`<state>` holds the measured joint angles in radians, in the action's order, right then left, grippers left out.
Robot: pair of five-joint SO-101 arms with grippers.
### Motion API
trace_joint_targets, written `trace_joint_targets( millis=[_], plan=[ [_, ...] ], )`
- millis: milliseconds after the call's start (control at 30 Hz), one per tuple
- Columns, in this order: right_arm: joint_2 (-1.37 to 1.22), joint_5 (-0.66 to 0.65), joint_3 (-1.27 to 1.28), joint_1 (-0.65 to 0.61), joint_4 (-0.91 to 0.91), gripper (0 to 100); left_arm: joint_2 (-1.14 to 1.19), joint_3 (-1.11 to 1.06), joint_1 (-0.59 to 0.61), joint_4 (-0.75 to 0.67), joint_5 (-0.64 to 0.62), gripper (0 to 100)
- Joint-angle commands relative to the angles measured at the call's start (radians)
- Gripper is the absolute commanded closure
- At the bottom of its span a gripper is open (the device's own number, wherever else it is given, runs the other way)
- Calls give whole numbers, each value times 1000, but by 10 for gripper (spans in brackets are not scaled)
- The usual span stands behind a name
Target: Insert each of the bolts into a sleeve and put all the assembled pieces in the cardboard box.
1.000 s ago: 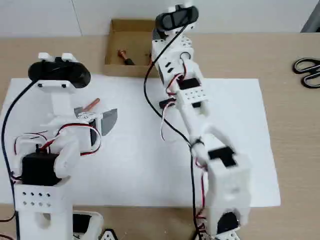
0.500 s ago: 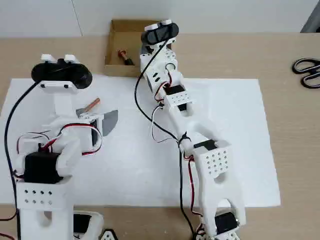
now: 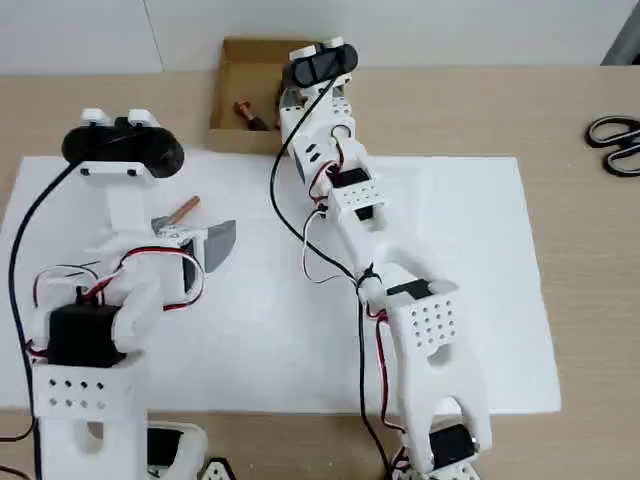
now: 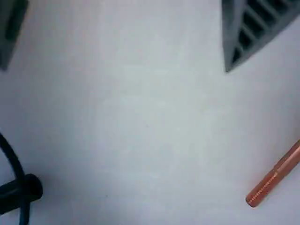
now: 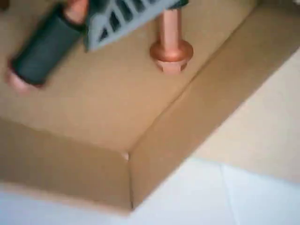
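right hand (image 5: 159,14) – clenched on a bolt (image 5: 171,44), head down, inside the box (image 5: 197,117) | sleeved bolt (image 5: 40,54) lies on box floor nearby | left hand (image 4: 117,68) – released, over the sheet (image 4: 140,140) | bare bolt (image 4: 274,176) on sheet just beside it

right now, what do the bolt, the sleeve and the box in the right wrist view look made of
The bolt: likely metal, copper-coloured, with a smooth sheen on its flanged head.
The sleeve: dark and matte, probably rubber or plastic; the look leaves it open.
The cardboard box: brown cardboard, dull, with a folded corner edge.
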<state>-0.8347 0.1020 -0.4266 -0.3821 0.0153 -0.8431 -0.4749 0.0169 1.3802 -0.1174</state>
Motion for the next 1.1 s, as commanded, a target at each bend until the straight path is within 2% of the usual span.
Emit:
trace_joint_targets(
  millis=[0,433,700,833,933,1067],
  plan=[
    [130,-5,-51,28,-93,804,-15,4,-2,-20,5,724],
    [484,-2,-48,96,-811,804,-15,7,-2,-18,6,724],
    [568,-5,-46,97,-1234,802,-15,5,-2,-18,6,724],
    [555,-8,-46,107,-1365,805,-17,5,-2,-17,6,724],
    [522,-12,-46,114,-1383,805,-17,7,-2,-17,6,724],
    [484,-135,-46,128,-1391,803,-17,7,-2,-17,6,724]
  ],
)
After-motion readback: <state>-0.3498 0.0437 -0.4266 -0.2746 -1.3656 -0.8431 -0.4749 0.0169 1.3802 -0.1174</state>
